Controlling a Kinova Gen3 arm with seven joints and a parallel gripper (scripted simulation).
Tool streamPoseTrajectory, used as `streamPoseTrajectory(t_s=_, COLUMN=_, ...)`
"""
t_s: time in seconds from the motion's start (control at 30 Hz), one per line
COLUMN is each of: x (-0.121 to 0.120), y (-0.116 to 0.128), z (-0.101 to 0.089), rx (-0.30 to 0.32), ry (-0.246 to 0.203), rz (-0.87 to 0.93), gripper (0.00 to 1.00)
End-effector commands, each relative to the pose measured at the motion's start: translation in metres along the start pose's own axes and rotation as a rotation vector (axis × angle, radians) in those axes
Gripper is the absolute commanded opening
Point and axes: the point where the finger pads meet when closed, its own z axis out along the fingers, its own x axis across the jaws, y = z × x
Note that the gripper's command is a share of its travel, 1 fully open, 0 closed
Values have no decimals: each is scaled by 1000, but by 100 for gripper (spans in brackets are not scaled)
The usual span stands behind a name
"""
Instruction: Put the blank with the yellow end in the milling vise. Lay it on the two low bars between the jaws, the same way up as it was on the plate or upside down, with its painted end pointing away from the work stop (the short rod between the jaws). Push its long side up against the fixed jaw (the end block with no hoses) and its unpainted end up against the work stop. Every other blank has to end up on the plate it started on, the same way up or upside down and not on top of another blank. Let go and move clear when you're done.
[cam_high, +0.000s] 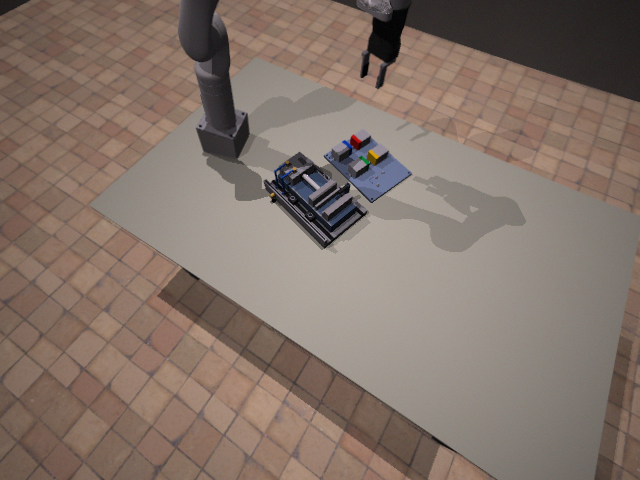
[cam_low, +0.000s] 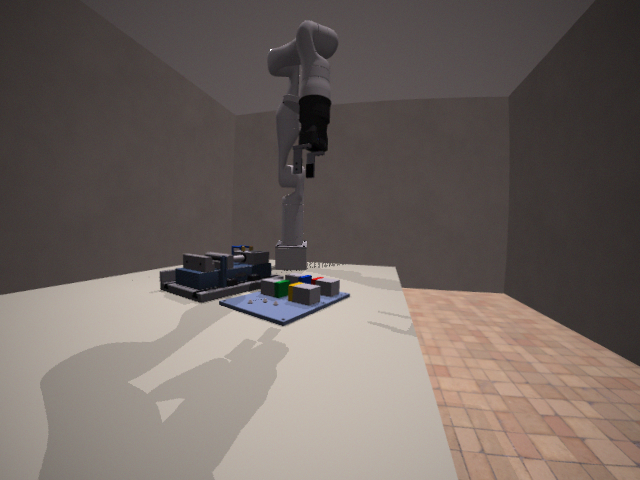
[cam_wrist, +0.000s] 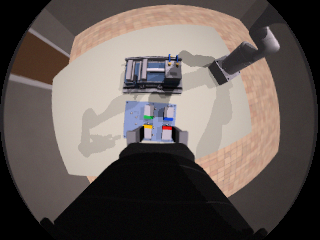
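Observation:
The grey blank with the yellow end (cam_high: 377, 153) lies on the blue plate (cam_high: 370, 167), and shows in the exterior view (cam_low: 305, 293) and the wrist view (cam_wrist: 148, 127). Blanks with a red end (cam_high: 359, 138), a blue end (cam_high: 341, 150) and a green end (cam_high: 358, 166) lie on the same plate. The milling vise (cam_high: 315, 198) stands beside the plate with its jaws apart and nothing between them. My gripper (cam_high: 373, 73) (cam_low: 303, 169) is open and empty, high above the plate.
The arm's base (cam_high: 222, 131) stands behind the vise on the grey table. Small pins (cam_high: 379, 178) stick up on the near part of the plate. The table edge (cam_low: 418, 351) drops to the brick floor at the right in the exterior view.

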Motion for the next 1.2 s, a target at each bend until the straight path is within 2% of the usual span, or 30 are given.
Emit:
streamPoseTrajectory(t_s=0.0, x=-2, y=0, z=0, rx=-6, ry=-9, rz=-59, gripper=100)
streamPoseTrajectory(t_s=0.2, x=-3, y=0, z=1, rx=-8, ry=-11, rz=-151, gripper=100)
streamPoseTrajectory(t_s=0.83, x=-4, y=0, z=0, rx=-9, ry=-11, rz=-171, gripper=100)
streamPoseTrajectory(t_s=1.17, x=-2, y=0, z=0, rx=-6, ry=-5, rz=-4, gripper=100)
